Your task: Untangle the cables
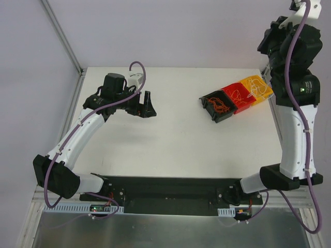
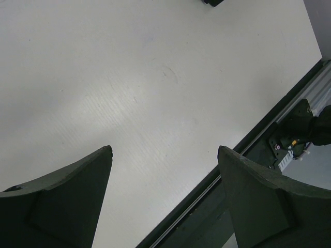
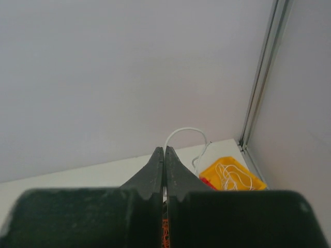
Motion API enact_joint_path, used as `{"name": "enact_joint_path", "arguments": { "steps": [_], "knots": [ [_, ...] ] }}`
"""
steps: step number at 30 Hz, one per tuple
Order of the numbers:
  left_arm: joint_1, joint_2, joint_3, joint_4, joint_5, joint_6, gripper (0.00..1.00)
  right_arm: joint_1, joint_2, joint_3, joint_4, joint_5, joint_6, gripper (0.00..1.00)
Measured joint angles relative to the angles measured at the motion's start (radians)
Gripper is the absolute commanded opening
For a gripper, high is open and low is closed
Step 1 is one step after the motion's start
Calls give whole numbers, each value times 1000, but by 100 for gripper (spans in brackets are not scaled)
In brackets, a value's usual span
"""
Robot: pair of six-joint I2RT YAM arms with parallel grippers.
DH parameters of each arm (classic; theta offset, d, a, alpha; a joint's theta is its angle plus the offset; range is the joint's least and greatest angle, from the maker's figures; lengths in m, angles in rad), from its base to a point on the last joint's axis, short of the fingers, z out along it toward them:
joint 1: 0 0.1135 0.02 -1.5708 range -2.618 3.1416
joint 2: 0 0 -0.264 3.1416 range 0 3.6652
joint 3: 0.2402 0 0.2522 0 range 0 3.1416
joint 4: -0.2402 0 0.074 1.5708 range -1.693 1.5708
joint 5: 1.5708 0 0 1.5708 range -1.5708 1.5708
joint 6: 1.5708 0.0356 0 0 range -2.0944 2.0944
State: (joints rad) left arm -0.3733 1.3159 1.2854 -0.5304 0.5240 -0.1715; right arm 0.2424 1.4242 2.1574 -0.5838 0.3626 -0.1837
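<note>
Tabletop (image 1: 176, 150) carries bins (image 1: 207, 103) of sorted cables (image 1: 221, 106).
We judge right end effector (image 3: 164, 150) pinches whitish strand (image 3: 186, 129); left end effector (image 2: 163, 150) spread; release next.

Left arm low with jaws open, right arm raised with jaws closed.
Left arm (image 1: 77, 134) reaches forward over the desk, elbow out to the left. The left gripper (image 2: 163, 150) points down at the desk, jaws spread wide with nothing between them. Right arm (image 1: 295, 129) stands tall at the right edge. The right gripper (image 3: 164, 149) has its jaws pressed together, pinching a white cable (image 3: 183, 129) that loops out from the tips.
</note>
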Motion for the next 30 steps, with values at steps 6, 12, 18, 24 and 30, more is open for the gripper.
{"name": "enact_joint_path", "arguments": {
  "steps": [6, 12, 18, 24, 30],
  "knots": [
    [0, 0, 0, 2, 3, 0, 82, -43, 117, 170, 58, 3, -92, 0],
    [0, 0, -4, 3, 16, -1, 82, -147, 170, 141, 170, -4, -138, 0],
    [0, 2, -4, 4, 19, -1, 82, -226, 249, 139, 216, -34, -129, 0],
    [0, 11, -5, 11, 24, -2, 82, -270, 324, 154, 229, -68, -99, 0],
    [0, 19, -5, 18, 25, -2, 82, -310, 354, 154, 253, -93, -78, 0]
  ]
}}
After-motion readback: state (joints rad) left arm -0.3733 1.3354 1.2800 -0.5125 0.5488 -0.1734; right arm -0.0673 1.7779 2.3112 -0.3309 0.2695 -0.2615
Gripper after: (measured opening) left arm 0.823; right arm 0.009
